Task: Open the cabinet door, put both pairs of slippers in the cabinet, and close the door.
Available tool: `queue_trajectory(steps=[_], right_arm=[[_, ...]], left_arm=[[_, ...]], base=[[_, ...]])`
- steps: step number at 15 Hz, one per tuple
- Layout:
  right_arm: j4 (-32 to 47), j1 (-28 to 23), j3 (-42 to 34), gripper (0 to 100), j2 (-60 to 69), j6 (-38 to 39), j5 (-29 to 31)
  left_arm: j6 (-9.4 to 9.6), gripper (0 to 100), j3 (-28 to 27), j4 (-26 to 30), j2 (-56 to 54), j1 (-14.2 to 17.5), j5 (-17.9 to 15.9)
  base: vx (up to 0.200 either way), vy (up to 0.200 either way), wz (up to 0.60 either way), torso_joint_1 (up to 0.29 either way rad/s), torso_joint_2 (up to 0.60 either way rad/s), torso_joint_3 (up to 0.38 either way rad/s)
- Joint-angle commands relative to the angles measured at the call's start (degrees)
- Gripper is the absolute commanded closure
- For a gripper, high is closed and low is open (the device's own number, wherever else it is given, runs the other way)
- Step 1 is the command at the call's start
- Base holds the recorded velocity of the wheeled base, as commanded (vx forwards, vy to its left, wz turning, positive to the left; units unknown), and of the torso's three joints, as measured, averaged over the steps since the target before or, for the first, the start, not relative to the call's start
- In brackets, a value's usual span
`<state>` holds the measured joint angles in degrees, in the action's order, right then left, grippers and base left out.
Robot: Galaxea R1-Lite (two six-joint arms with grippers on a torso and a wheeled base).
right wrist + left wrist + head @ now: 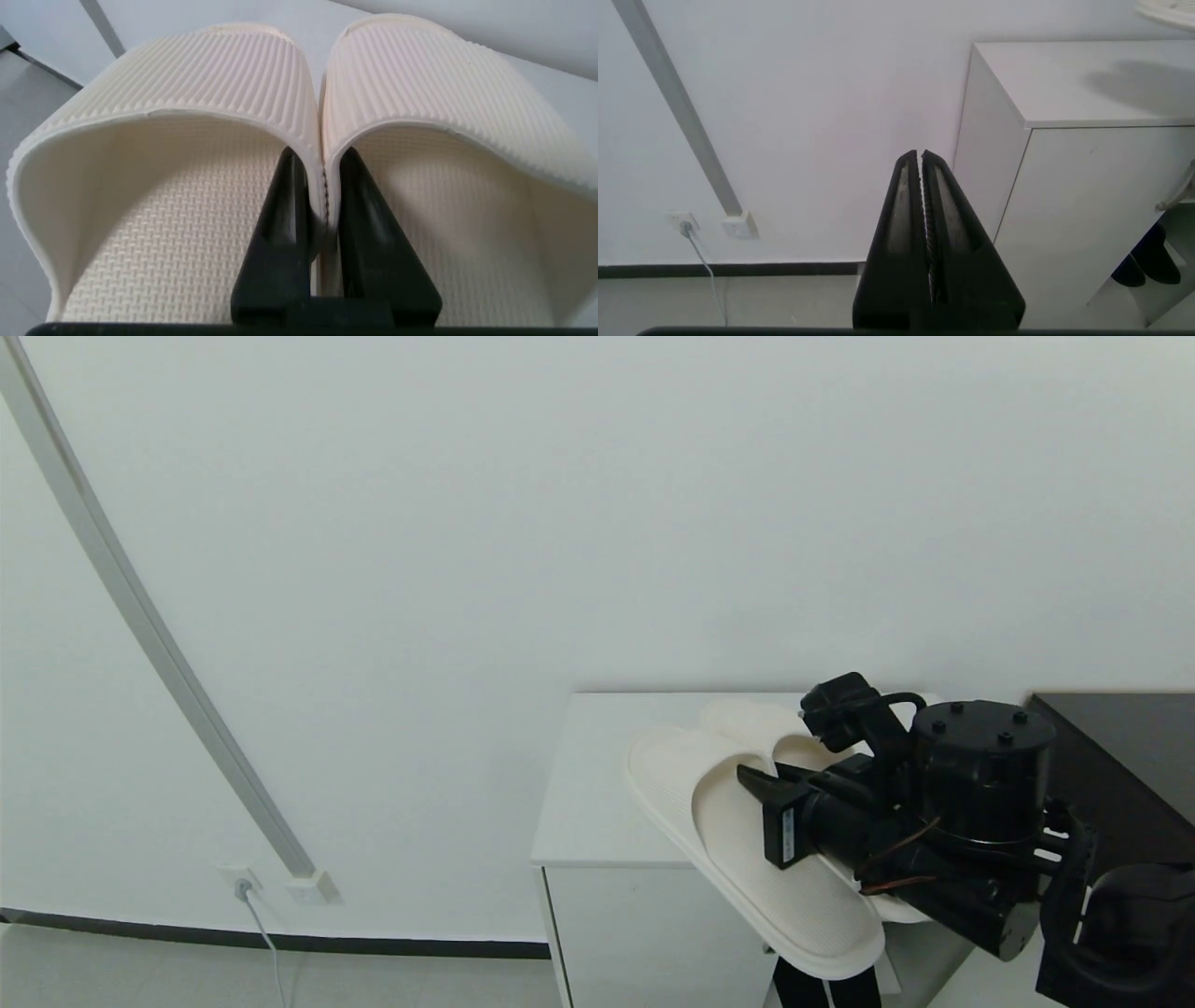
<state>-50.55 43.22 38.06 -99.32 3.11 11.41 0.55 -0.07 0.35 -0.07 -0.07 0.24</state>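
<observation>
Right claw (324, 163) clamps the cream slippers (196, 103) by their inner edges, above the white cabinet (588, 803); left claw (921, 159) closed, empty.

I see open room left of the cabinet (597, 784), down to the floor (140, 980). The wall (560, 523) stands directly behind it, a dark table (1120, 756) just right; the slippers (719, 812) overhang its front edge.

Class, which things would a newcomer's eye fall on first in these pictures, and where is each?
The pair of cream slippers stands out, pinched by their touching inner edges in the right gripper and held over the white cabinet. The left gripper, shut and empty, points toward the wall beside the cabinet.
</observation>
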Motion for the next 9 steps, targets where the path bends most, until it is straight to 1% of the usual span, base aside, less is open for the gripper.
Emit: queue_trajectory(steps=[1,4,9], right_arm=[[-0.07,0.11,-0.18,100,-0.18,-0.03,0.02],[-0.07,0.2,-0.18,100,-0.7,-0.03,0.02],[-0.07,0.73,-0.35,100,-0.7,-0.12,0.1]], left_arm=[[-0.02,100,-0.01,0.0,0.07,-0.01,0.02],[-0.02,100,0.07,0.0,0.07,-0.01,0.02],[0.07,100,-0.01,0.0,0.07,-0.01,0.02]], base=[[0.0,0.0,0.0,0.0,0.0,0.0],[0.0,0.0,0.0,0.0,0.0,0.0],[-0.2,0.0,0.0,0.005,0.01,0.003]])
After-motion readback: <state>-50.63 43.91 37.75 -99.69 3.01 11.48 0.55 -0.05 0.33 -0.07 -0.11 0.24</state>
